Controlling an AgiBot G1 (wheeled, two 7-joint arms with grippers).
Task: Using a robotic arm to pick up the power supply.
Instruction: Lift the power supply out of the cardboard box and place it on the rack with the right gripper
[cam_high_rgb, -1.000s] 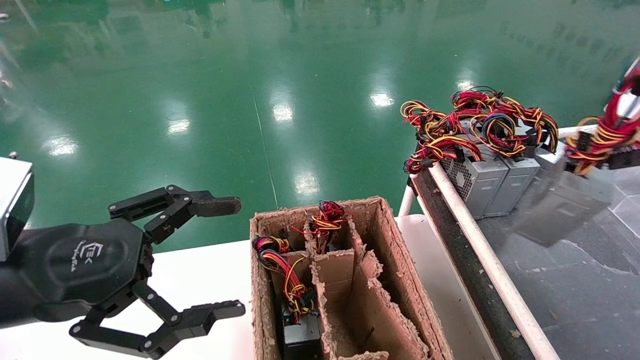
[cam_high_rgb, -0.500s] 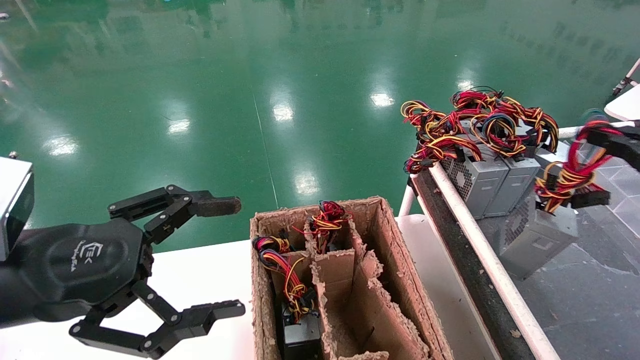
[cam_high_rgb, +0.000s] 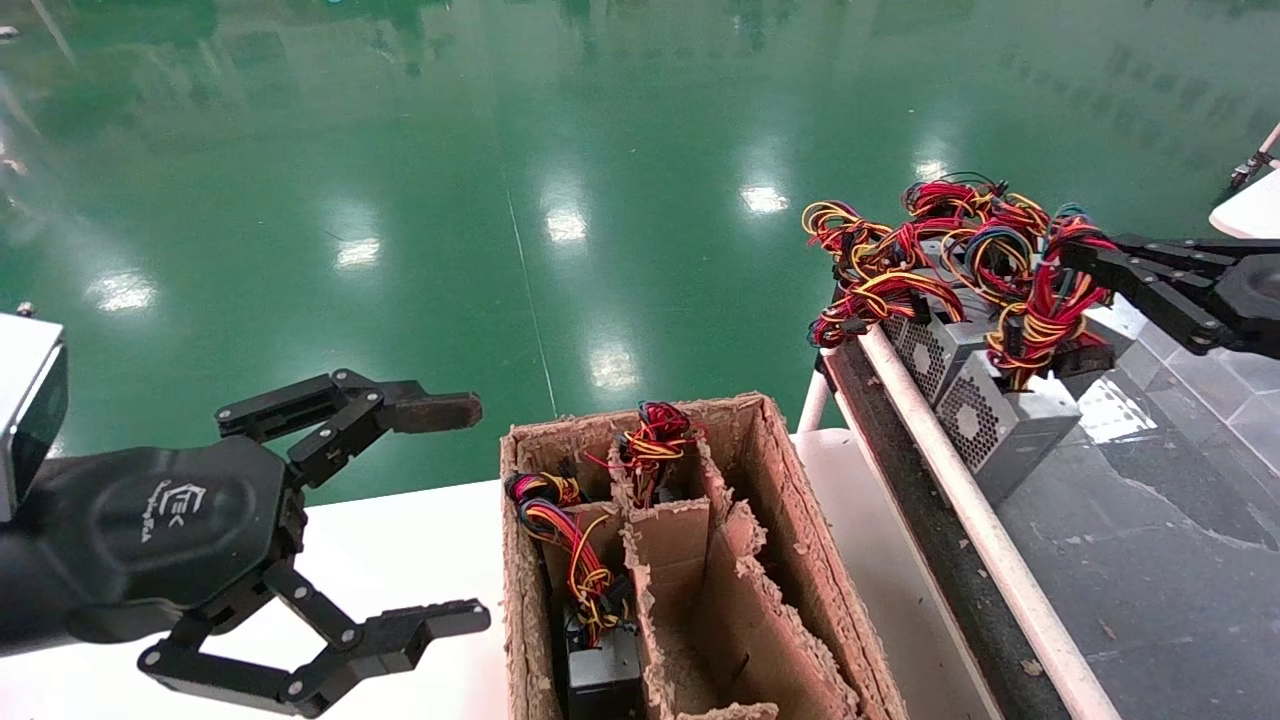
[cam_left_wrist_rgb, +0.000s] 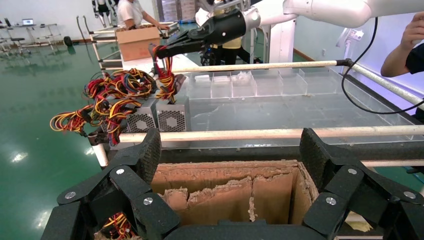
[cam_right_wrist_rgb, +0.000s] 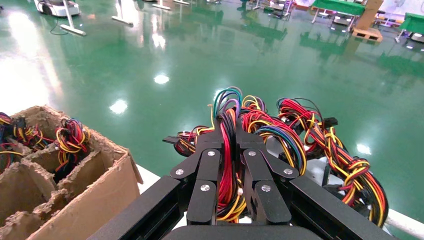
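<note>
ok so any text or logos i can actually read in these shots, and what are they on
Only one marking shows: a white logo with a line of small script under it on the rounded black palm of the left gripper; the script is too small to read.
Nothing readable on the power supply held by its wires in the right gripper, nor on the cardboard box.

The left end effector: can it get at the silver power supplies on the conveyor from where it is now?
Probably not directly. The left end effector is open over the white table, and the cardboard box and a white rail stand between it and the power supplies. The right end effector already grips one's wires.
</note>
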